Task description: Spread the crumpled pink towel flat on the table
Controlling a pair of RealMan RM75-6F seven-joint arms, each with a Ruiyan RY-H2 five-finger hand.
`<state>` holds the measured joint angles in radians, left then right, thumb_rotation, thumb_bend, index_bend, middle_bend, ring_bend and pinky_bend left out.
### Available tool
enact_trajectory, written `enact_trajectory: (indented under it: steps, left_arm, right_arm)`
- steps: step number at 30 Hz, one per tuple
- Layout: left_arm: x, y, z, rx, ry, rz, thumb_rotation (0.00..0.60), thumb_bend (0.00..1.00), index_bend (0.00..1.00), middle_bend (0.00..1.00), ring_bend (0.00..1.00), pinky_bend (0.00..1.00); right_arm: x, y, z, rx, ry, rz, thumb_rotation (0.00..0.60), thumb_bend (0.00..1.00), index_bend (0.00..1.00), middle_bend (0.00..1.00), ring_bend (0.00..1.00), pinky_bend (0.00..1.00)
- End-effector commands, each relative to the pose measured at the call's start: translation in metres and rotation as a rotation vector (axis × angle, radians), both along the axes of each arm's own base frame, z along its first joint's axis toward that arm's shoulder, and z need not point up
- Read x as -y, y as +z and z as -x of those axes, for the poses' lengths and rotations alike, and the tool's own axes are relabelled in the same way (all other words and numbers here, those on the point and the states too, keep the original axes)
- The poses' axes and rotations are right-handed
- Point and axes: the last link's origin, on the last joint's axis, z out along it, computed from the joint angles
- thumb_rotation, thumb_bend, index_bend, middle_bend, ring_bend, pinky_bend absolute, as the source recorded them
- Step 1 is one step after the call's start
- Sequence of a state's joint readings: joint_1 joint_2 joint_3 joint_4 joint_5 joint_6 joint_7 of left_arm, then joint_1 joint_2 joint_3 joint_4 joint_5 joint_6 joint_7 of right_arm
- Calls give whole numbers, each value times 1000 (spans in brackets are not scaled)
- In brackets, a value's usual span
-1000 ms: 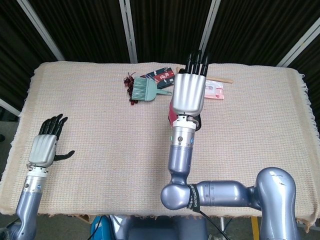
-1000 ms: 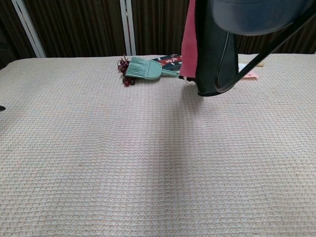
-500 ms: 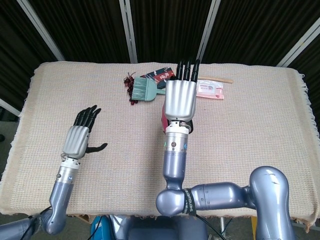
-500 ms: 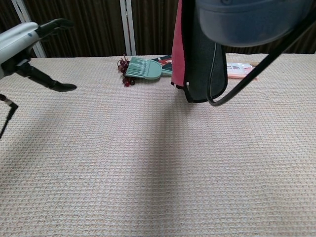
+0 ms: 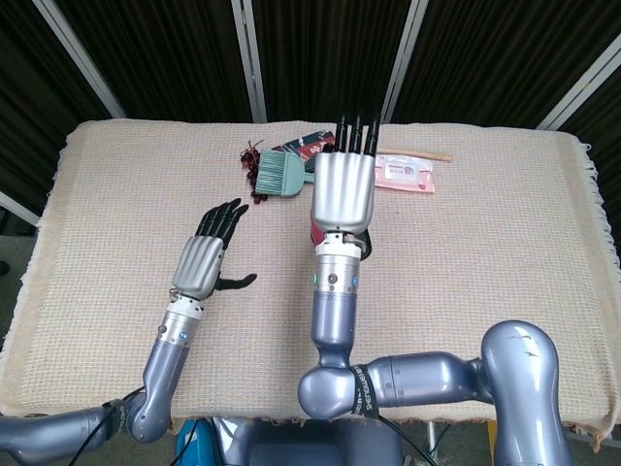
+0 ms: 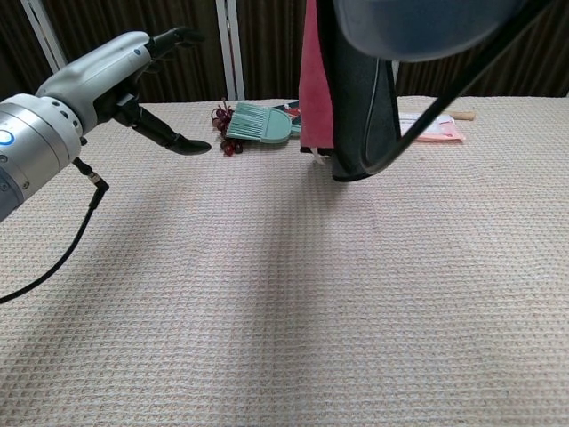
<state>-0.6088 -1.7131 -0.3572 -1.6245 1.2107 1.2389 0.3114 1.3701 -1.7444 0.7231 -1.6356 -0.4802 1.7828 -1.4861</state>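
Note:
The pink towel (image 6: 315,78) hangs in a narrow fold from my right hand (image 5: 343,189), with a dark side (image 6: 357,98) facing right; its lower end is just above the table, behind the middle. From the head view only a pink sliver and a dark edge of the towel (image 5: 315,233) show beside the wrist. The right hand's fingers point toward the far edge, and the grip itself is hidden under the palm. My left hand (image 5: 206,260) hovers open to the left of the towel, fingers spread and thumb out; in the chest view this left hand (image 6: 124,76) is raised above the table.
A green brush (image 5: 278,177) lies at the back beside dark red beads (image 5: 252,155) and a patterned packet (image 5: 307,146). A pink packet (image 5: 406,173) and a wooden stick (image 5: 419,153) lie further right. The beige woven cloth (image 5: 505,252) covers the whole table.
My left hand has swung from the near left edge toward the middle, rising as it came. The right hand has drifted a little left with the towel hanging from it.

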Motion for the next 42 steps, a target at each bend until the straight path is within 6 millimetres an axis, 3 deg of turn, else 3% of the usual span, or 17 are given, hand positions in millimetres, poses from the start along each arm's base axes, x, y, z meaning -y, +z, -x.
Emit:
enact_trajectory:
  steps: [1,11,19,31,42]
  left_arm:
    - [-3,-2,-2,3,0,4,600,0,0,0,0,0]
    - [-22,-13,-33,40,-32,-7,600,0,0,0,0,0]
    - [-35,-33,-52,75,-24,-12,600,0,0,0,0,0]
    - [-42,-52,-50,113,-33,-107,600,0,0,0,0,0]
    - [-34,-59,-52,164,-23,-126,600,0,0,0,0,0]
  right_arm:
    - [6,-4,-9,58,19,-14,600,550,565,138,0,0]
    - [14,-13,-38,149,68,-49,600,549,565,138,0,0]
    - [15,-22,-40,144,71,-61,600,549,565,138,0,0]
    - [18,-26,-29,147,52,-76,600,549,565,138,0,0]
    - [14,-21,-29,153,50,-75,600,549,565,138,0,0]
